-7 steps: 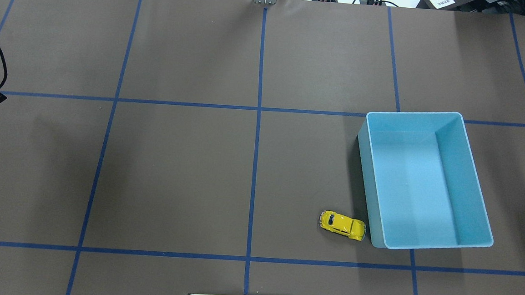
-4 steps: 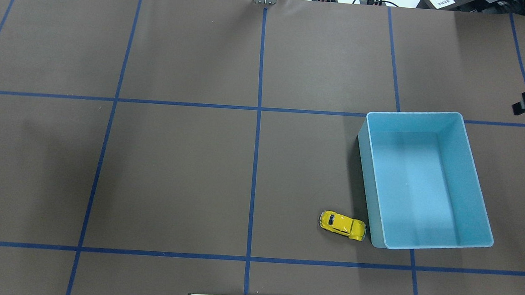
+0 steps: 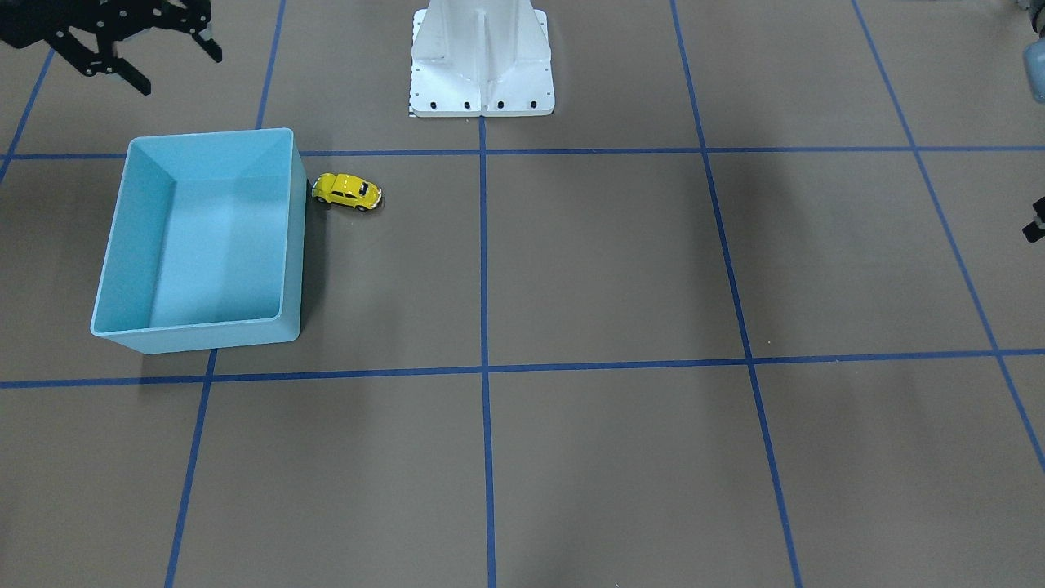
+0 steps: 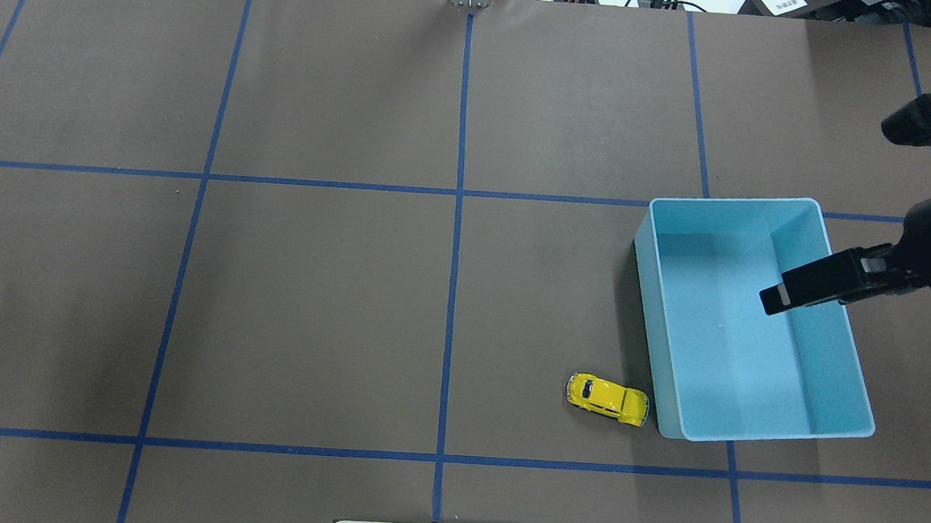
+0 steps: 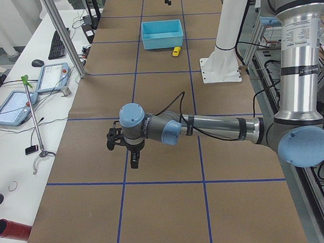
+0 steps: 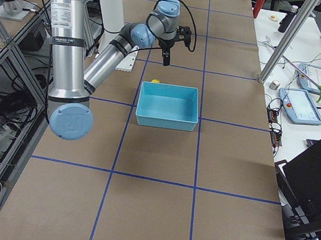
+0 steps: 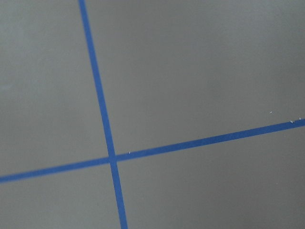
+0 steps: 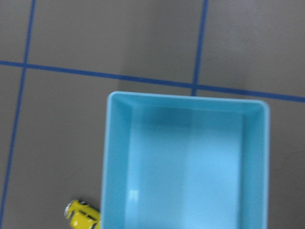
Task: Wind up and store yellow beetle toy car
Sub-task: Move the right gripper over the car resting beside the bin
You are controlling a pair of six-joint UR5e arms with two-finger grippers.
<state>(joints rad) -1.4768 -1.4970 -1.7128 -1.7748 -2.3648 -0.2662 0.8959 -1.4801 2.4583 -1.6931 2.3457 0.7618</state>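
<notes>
My right gripper (image 3: pixel 178 72), jaws apart, is nearer; car (image 4: pixel 607 399) at 7–8 o'clock from it overhead, long axis roughly 9-to-3, beside bin (image 4: pixel 734 199). My left gripper (image 5: pixel 124 154) far off, also open.

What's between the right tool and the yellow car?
In the overhead view, the left wall of the light blue bin: the right tool shows over the bin, the yellow car outside.

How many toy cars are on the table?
1. The yellow car stands on the table, right beside the blue bin's corner nearest the robot. The bin's inside shows fully; no car there.
</notes>
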